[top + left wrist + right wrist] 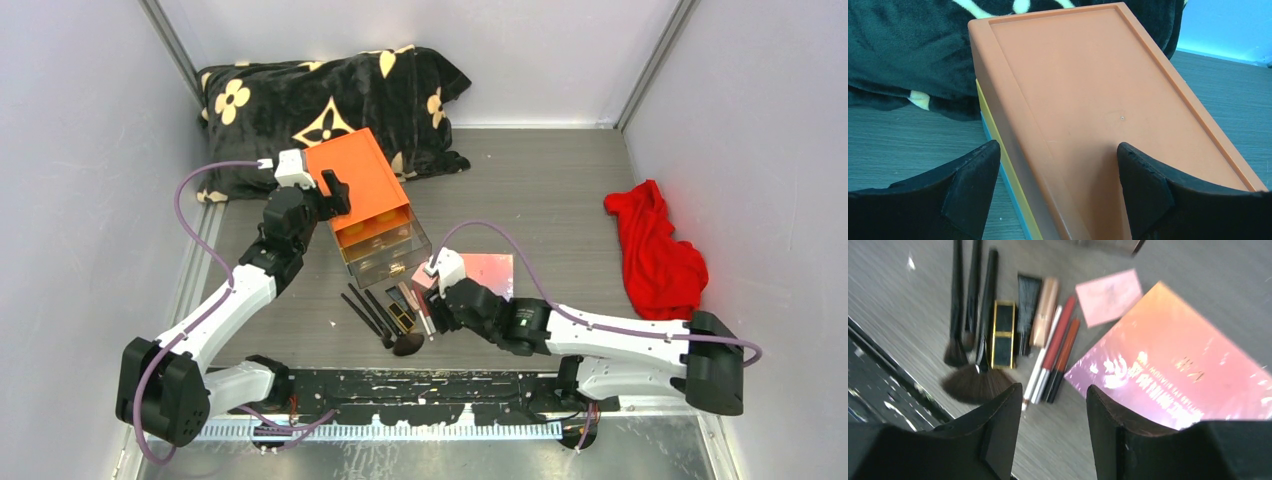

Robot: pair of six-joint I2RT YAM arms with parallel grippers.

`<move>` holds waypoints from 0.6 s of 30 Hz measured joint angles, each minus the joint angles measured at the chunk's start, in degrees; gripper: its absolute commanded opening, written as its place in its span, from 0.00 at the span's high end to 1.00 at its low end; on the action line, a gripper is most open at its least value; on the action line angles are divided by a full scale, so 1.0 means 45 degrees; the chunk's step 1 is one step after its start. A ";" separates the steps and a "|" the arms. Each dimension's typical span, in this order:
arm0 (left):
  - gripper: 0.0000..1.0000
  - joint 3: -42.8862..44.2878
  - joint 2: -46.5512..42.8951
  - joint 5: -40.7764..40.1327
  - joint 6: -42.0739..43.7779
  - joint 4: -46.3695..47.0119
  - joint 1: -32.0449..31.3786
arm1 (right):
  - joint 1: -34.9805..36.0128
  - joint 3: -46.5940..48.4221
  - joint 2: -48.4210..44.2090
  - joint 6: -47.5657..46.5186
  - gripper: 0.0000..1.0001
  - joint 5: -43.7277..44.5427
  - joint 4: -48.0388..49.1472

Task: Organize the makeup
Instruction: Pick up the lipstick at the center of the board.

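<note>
The makeup lies in a row near the table's front: thin black-handled brushes [955, 305], a fluffy brown-headed brush [975, 382], a black-and-gold case [1004, 332], two tubes [1044, 312], and red and dark pencils [1058, 340]. It shows in the top view too [385, 315]. The shiny pink palette [1178, 375] lies flat to their right [487, 272]. My right gripper [1054, 425] is open and empty, above the table between pencils and palette [432, 318]. My left gripper [1055, 185] is open, its jaws either side of the orange box's left top edge [335, 195].
The orange box [1098, 110] with clear drawers [385, 248] stands behind the makeup, its drawers sticking out toward the front. A black flowered pillow [330, 100] lies at the back left. A red cloth [655, 250] lies at the right. A small pink card [1109, 296] is beside the palette.
</note>
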 measured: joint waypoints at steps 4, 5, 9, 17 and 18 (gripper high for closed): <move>0.15 0.0000 0.0000 -0.0005 0.0000 -0.0005 0.0000 | 0.0073 -0.1200 0.0408 0.0447 0.44 -0.0617 0.0549; 0.15 0.0000 -0.0005 -0.0005 0.0005 -0.0005 0.0000 | 0.0121 -0.1443 0.0408 0.0554 0.43 -0.0641 0.0714; 0.15 0.0000 -0.0019 -0.0029 0.0039 -0.0015 0.0000 | 0.0432 -0.2142 0.0491 0.0957 0.41 -0.0636 0.1462; 0.15 -0.0005 -0.0024 -0.0029 0.0053 -0.0019 0.0000 | 0.2215 -0.2118 0.2798 0.1117 0.39 0.0583 0.3206; 0.15 -0.0005 -0.0024 -0.0034 0.0053 -0.0019 0.0000 | 0.2453 -0.2025 0.3118 0.1103 0.39 0.0792 0.3308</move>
